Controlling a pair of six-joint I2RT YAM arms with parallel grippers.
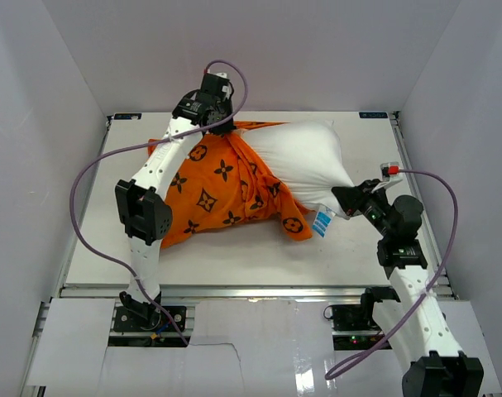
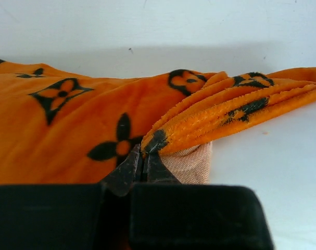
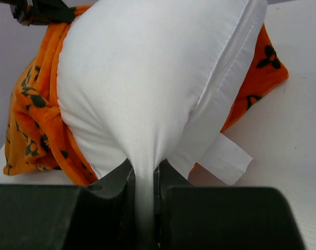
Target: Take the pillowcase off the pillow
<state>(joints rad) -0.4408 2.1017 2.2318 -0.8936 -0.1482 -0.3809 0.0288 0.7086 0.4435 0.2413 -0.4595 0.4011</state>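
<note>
Orange pillowcase [image 1: 234,194] w/ blk motifs

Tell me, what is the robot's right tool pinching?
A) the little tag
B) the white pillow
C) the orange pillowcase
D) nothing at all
B: the right wrist view shows the right tool closed on a bunched fold of the white pillow, while the left tool pinches the edge of the orange pillowcase.

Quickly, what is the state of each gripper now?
Left gripper: closed, holding a fold of the pillowcase.
Right gripper: closed, holding a corner of the pillow.
</note>
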